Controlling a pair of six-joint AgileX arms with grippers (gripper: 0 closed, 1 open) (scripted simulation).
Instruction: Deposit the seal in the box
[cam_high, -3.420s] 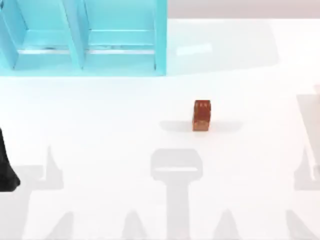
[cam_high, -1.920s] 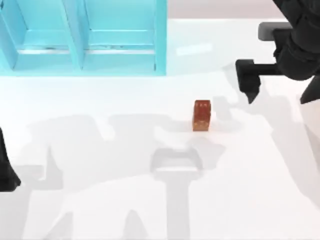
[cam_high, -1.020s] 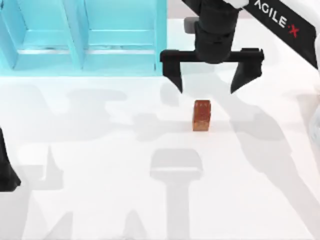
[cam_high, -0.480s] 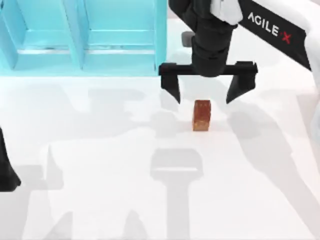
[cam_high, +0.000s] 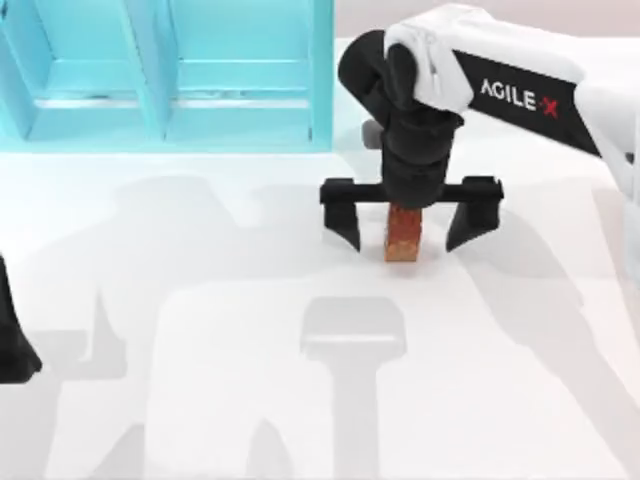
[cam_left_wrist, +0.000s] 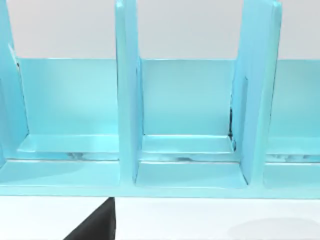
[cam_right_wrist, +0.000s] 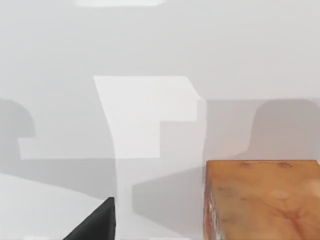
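the seal (cam_high: 404, 238), a small rust-brown block with a mottled face, stands on the white table (cam_high: 200, 300) at centre. our right gripper (cam_high: 408, 228) straddles it, fingers wide apart, gripping nothing. the glossy cyan box (cam_high: 160, 75), thick-walled, sits upper left. our left arm (cam_high: 12, 340) rests at the left edge.

White table (cam_high: 200, 330), grey shadows across it
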